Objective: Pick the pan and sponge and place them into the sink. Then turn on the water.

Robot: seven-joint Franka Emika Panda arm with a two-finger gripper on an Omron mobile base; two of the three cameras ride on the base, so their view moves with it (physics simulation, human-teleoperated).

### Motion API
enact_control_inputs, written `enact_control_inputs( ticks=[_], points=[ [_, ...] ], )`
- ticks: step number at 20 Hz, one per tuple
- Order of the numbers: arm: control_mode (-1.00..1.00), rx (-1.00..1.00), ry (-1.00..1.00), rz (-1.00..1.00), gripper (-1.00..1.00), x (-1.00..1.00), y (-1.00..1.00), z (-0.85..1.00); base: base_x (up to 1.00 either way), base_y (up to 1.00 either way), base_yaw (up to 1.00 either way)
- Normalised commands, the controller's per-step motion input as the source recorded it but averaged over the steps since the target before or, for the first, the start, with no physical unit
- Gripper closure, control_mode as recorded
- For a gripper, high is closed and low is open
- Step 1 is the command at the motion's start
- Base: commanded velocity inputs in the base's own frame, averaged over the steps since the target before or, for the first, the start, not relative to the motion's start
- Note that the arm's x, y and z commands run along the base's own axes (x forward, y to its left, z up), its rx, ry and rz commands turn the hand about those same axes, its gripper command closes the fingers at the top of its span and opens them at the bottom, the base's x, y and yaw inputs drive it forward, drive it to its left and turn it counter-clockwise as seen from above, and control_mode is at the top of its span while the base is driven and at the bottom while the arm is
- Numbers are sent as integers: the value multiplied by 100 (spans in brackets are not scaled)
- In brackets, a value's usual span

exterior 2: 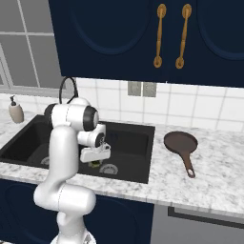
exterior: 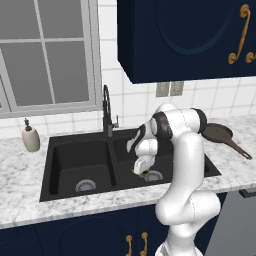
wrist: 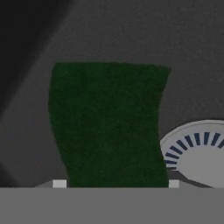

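Note:
My gripper (exterior: 142, 171) reaches down into the right basin of the black sink (exterior: 75, 145), just above its floor. It is shut on the green sponge (wrist: 109, 124), which spans the gap between the two finger tips (wrist: 59, 183) and bows in at its sides. A sliver of the sponge (exterior: 145, 174) shows under the hand, next to the silver drain (wrist: 199, 151). The reddish-brown pan (exterior 2: 181, 141) lies on the marble counter to the right of the sink (exterior 2: 128, 131), its handle pointing toward the front edge. No water runs from the faucet (exterior: 106, 107).
A beige soap dispenser (exterior: 31, 137) stands on the counter left of the sink. The left basin holds just its drain (exterior: 85, 185). Dark blue cabinets (exterior 2: 143, 38) hang above the counter, and a window (exterior: 45, 55) sits behind the faucet.

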Motion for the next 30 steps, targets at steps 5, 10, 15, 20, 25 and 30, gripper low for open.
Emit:
enact_control_inputs(
  ticks=[5,10,15,20,25,30],
  points=[
    [-100,0,0,0,100,0,0,-8,0,0,0],
    [-100,0,0,0,-100,1,0,0,0,0,0],
    [-100,5,-1,0,-100,0,0,6,0,0,0],
    [-100,6,-9,0,-100,-14,0,40,0,0,0],
    [-100,6,-11,-1,-100,-21,-8,81,0,0,0],
    [-100,-1,-6,-7,-100,-18,-6,97,0,0,0]
  ],
)
